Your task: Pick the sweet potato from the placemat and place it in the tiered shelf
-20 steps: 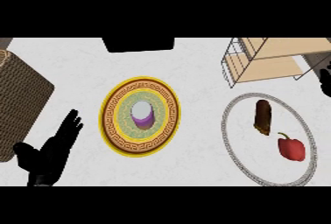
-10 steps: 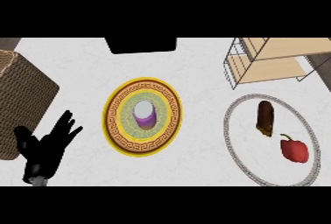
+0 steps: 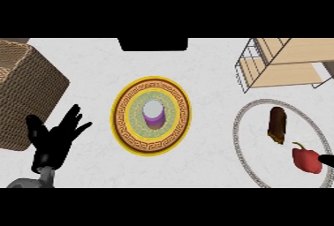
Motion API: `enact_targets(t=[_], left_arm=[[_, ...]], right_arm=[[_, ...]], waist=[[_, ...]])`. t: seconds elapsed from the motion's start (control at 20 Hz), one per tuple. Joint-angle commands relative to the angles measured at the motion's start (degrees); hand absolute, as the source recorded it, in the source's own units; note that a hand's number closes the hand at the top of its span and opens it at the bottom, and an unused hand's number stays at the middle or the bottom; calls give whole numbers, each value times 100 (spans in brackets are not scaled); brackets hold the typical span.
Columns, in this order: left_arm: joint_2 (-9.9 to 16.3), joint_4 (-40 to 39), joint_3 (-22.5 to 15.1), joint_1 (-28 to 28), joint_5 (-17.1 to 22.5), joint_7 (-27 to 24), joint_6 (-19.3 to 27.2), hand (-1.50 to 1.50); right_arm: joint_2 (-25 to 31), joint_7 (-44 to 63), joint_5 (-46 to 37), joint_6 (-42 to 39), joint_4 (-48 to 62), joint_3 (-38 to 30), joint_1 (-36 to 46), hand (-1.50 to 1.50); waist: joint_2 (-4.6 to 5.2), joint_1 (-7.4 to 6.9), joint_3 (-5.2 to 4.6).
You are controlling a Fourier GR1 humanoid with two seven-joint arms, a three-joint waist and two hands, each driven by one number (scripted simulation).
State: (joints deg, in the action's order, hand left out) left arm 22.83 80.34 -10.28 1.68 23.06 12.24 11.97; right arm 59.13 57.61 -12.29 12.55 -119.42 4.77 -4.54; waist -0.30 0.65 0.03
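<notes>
The brown sweet potato [image 3: 277,125] lies on the round grey-rimmed placemat [image 3: 237,132] at the right, with a red pepper [image 3: 306,160] just below it. The wooden tiered shelf [image 3: 287,62] with its wire frame stands at the upper right, behind the placemat. My left hand [image 3: 53,141] rests open at the lower left, fingers up, far from the sweet potato. Only a black tip of my right hand [image 3: 327,160] shows at the right edge, beside the pepper; it holds nothing that I can see.
A yellow patterned plate [image 3: 127,128] with a purple and white cup [image 3: 153,114] on it sits in the middle. A wicker basket [image 3: 26,88] fills the left side, close to my left hand. A dark object [image 3: 153,43] lies at the far edge.
The right hand has left the upper right edge near the shelf; a tip of it now shows low at the right edge by the pepper. The left hand shifted slightly.
</notes>
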Motion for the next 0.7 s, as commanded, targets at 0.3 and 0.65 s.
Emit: enact_targets(t=[0.3, 0.65], left_arm=[[-153, -343, -136, 297, -104, 91, -201, 0], [-125, -573, -65, 308, -173, -68, -299, 0]], right_arm=[[-473, 2388, -993, -591, 629, 1181, 1576, -150], [-1067, 2578, -1428, -1153, 1960, 1528, 2338, -150]], waist=[[108, -395, -29], [104, -380, -27]])
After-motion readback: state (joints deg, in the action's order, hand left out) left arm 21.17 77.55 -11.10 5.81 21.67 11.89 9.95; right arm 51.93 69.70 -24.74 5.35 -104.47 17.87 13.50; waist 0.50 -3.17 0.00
